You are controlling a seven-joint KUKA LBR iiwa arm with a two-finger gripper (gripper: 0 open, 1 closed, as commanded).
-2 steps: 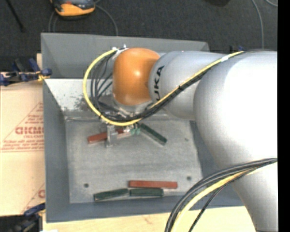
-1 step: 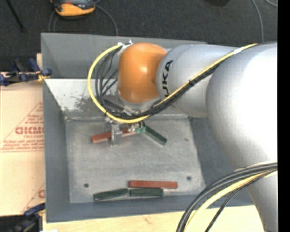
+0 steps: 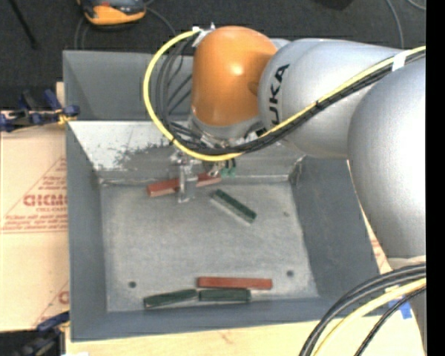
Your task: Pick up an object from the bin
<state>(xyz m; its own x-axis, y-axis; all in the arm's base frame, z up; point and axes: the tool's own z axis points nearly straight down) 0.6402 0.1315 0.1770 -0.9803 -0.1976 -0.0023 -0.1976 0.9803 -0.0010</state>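
My gripper (image 3: 185, 187) hangs at the back of the bin, just under the orange wrist cover, its metal fingers pointing down. A flat red-brown bar (image 3: 161, 189) lies across the fingers near the back wall, sticking out to the left and a little to the right; the fingers look closed around it. Just to the right, a dark green bar (image 3: 234, 205) lies slanted on the bin floor, apart from the gripper.
Along the front wall lie a red-brown bar (image 3: 234, 282) and two dark green bars (image 3: 170, 298) (image 3: 225, 295), end to end. The big silver arm and its cables cover the bin's right and back.
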